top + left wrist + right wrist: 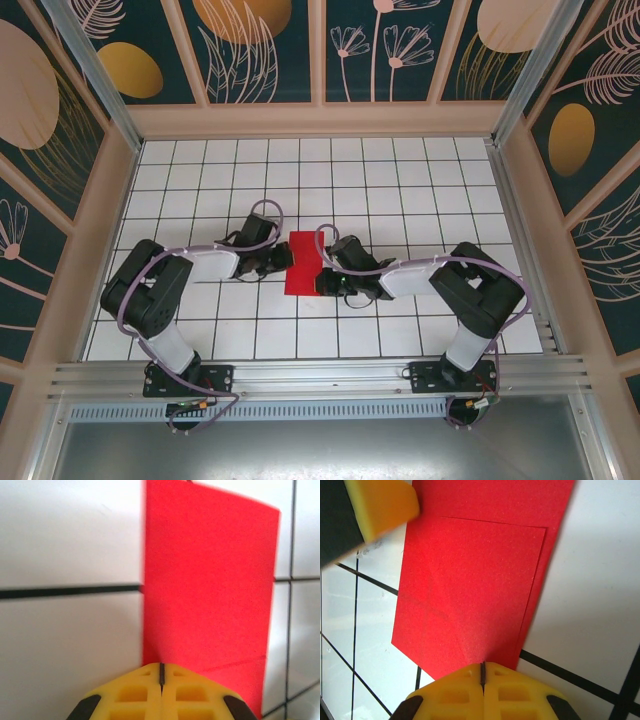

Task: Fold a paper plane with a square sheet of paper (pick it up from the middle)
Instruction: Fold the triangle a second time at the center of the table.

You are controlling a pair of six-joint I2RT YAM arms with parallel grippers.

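Note:
The square sheet of paper (303,262) lies bright red on the white grid table (400,180), folded into a narrow rectangle. In the right wrist view an upper layer of the paper (470,590) lies over a slightly wider lower one, with faint diagonal creases. My left gripper (285,258) is shut, and its tip (161,665) rests at the sheet's left edge (210,580). My right gripper (322,280) is shut too, and its tip (482,664) is on the near right part of the sheet. The left gripper's yellow finger (380,505) is about midway along the paper's left edge. A paper plane is out of view.
Wooden walls with floral panels (320,50) enclose the table on three sides. An aluminium rail (320,375) runs along the near edge, where both arm bases (185,380) are bolted. White tiles stretch out on all sides of the paper.

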